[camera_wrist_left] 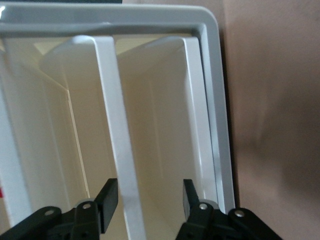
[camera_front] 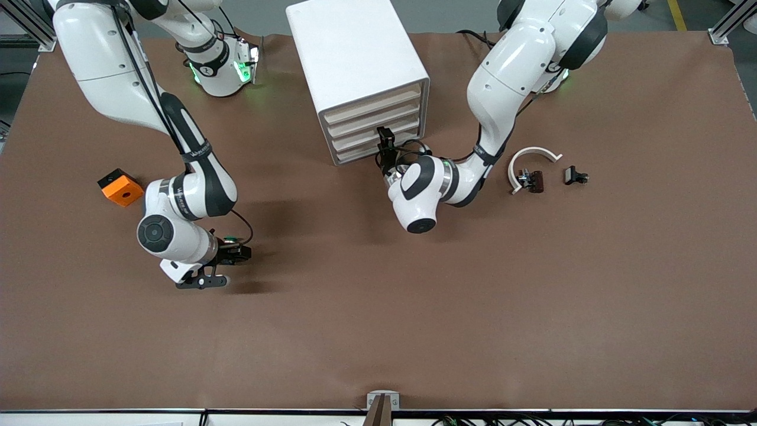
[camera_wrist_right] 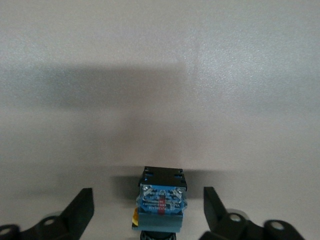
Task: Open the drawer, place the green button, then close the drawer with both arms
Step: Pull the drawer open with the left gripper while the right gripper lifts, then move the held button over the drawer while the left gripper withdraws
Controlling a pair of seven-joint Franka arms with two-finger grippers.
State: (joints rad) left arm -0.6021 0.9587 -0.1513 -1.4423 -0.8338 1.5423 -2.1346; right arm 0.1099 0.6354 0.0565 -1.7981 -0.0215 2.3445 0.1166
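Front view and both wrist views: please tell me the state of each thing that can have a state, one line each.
Drawer: shut, flush with the other three.
Left claw: open, fingers either side of a drawer front's lip.
Right claw: open, fingers either side of the button, not touching.
Button: lying on the table, not gripped.
Orange cube: resting on the table, untouched.

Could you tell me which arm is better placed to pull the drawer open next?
The left. Its hand is already at the white cabinet's stacked cream-fronted drawers, open fingers straddling a front lip. The right hand is over the brown table, open around the small blue-grey button.
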